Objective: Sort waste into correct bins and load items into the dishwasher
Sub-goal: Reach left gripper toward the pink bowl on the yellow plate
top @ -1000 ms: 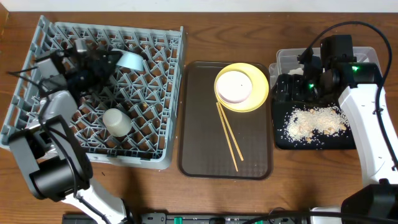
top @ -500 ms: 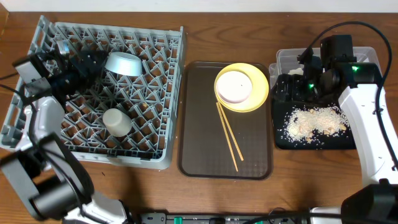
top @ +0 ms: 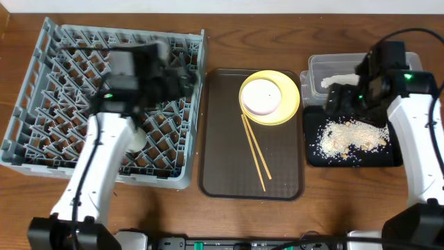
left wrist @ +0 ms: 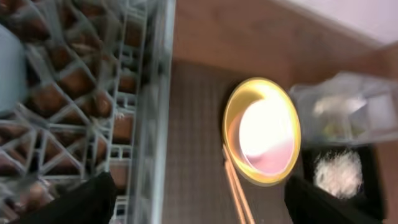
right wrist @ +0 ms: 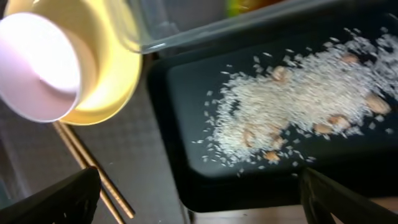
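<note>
- Yellow plate [top: 286, 104] with white bowl [top: 261, 96] in it sits on the brown tray [top: 222, 167]; chopsticks [top: 254, 151] just beside. None of these is loaded yet.
- Blue bowl [left wrist: 7, 68] now lies in the rack [top: 41, 139], let go.
- Left tool [left wrist: 208, 200] has swung from the rack's left side to its right edge, fingers wide and empty. Plate stack is likely next.
- Right tool [right wrist: 199, 202] is wide and empty, over the black tray [top: 316, 156] of rice crumbs [top: 347, 135].

From above, we see the left arm [top: 132, 69] as a smear over the dish rack [top: 48, 90]. The left end effector [top: 177, 80] is blurred, and the white cup [top: 141, 139] is half covered. In our wrist views, the light blue bowl [left wrist: 7, 68] and clear tub [right wrist: 186, 25] are cropped by edges.
</note>
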Motion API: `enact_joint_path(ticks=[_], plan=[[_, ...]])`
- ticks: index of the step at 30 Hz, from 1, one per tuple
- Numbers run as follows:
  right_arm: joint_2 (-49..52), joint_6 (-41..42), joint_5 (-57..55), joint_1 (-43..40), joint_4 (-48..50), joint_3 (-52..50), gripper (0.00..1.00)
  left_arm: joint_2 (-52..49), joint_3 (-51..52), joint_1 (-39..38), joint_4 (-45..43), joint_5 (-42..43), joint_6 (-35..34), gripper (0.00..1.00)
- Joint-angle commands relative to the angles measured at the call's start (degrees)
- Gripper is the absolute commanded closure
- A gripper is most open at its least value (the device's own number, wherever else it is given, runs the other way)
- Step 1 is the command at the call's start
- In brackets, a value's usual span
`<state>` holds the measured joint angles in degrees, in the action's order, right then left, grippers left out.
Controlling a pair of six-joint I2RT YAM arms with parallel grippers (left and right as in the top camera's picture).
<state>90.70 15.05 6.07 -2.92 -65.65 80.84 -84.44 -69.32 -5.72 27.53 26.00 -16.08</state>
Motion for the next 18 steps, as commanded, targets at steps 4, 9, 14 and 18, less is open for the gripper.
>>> enact_joint_path(ticks=[4, 9, 14, 18], plan=[[-1.22, 1.44, -2.19, -4.66, -1.60, 0.92, 0.01, -6.62, -16.50, -15.06, 9.16, -17.73, 4.37, 0.10], [-1.22, 1.16, -2.21, -5.42, -2.05, 0.92, 0.01, -15.12, -18.67, -24.41, 4.39, -17.92, 7.76, 0.02], [-1.22, 0.50, -2.19, -5.42, -2.38, 0.90, 0.01, -22.82, -18.67, -31.08, -3.72, -17.92, 7.76, 0.02], [-1.22, 0.04, -2.19, -5.42, -2.91, 0.90, 0.01, -27.87, -18.67, -33.64, -7.45, -17.94, 9.03, 0.02]])
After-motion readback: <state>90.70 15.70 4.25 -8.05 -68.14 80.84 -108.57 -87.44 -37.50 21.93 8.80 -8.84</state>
